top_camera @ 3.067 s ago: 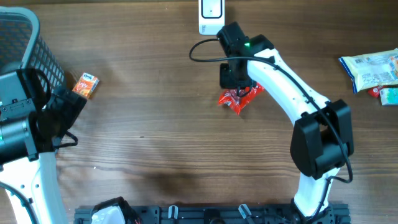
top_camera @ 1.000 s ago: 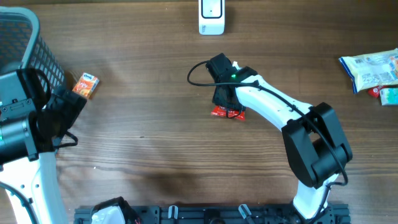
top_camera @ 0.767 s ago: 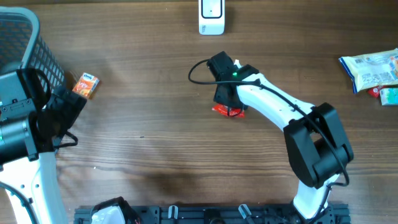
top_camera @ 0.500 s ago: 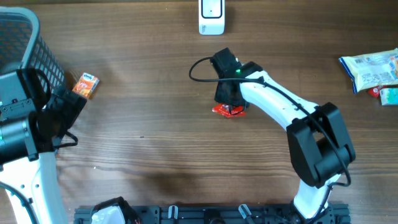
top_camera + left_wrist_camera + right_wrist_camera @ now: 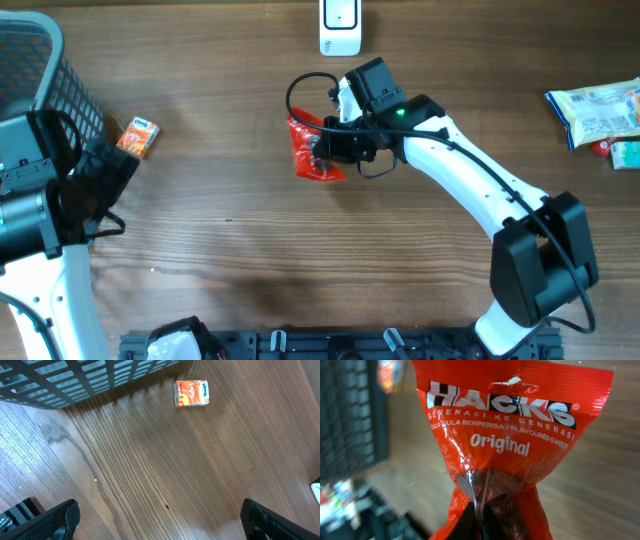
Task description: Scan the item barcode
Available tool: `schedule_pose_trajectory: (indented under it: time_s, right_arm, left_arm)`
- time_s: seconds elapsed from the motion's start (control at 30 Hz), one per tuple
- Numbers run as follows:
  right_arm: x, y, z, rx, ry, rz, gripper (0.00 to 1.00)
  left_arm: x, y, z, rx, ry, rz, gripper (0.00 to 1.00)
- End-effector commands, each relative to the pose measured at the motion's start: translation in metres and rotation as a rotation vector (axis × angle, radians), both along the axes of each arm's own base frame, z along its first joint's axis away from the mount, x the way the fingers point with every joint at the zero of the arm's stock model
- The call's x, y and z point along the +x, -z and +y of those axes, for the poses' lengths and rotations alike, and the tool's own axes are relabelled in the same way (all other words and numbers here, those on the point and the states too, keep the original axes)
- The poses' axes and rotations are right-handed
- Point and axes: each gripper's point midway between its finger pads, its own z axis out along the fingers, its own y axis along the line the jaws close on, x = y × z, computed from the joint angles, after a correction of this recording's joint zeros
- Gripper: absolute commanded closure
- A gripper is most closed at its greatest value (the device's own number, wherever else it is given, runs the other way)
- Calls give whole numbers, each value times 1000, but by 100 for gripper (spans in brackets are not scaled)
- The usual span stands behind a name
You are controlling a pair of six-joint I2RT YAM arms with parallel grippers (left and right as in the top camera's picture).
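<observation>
Right wrist view: your right gripper (image 5: 322, 150) is clamping the gathered middle of the red Hacks candy bag (image 5: 505, 455), and the printed front is facing the lens and filling the picture. Overhead, the bag is sticking out to the left of that gripper over mid-table (image 5: 250, 250), near the white scanner (image 5: 340, 26) at the far edge but apart from it. Your left gripper (image 5: 159, 512) is hanging with its jaws wide apart over bare wood, gripping nothing. Beyond it, a small orange box (image 5: 191, 393) is lying flat just beside the dark wire basket (image 5: 75, 380). Snack packets (image 5: 598, 112) are lying at the far right edge.
</observation>
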Motion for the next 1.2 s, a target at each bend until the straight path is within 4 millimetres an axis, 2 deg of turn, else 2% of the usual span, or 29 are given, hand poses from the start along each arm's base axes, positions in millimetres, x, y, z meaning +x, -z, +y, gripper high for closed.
schedule_pose_trajectory:
  time_s: [0.0,0.17,0.37,0.43,0.53,0.57,0.6,0.67,0.73,0.8,0.93,1.0,1.07,1.17]
  right_arm:
    - [-29,-9,24,174,-141,48,96]
    - [-47,12,36,305,-158,153,96]
    - [-72,57,32,363,-112,351,96]
    - [-72,67,27,357,-88,374,96]
    - [-58,77,13,319,-30,352,94]
    - [-48,80,4,310,-7,320,77]
    - [-41,82,-2,304,4,296,70]
    - [-31,88,-20,273,52,285,60]
    - [-20,95,-42,230,102,279,46]
    - [-12,99,-63,191,130,264,42]
    - [0,94,-97,107,126,208,37]
    - [3,86,-104,63,95,155,35]
    - [1,67,-99,54,9,68,34]
    - [-10,41,-81,57,-125,-49,32]
  left_arm:
    - [0,0,1,-4,-5,-2,0]
    - [0,0,1,-4,-5,-2,0]
    - [0,0,1,-4,-5,-2,0]
    - [0,0,1,-4,-5,-2,0]
    - [0,0,1,-4,-5,-2,0]
    - [0,0,1,-4,-5,-2,0]
    - [0,0,1,-4,-5,-2,0]
    - [0,0,1,-4,-5,-2,0]
    - [0,0,1,-4,-5,-2,0]
    - [0,0,1,-4,-5,-2,0]
    - [-1,0,1,-4,-5,-1,0]
    - [0,0,1,-4,-5,-2,0]
    - [0,0,1,-4,-5,-2,0]
    - [-1,0,1,-4,-5,-1,0]
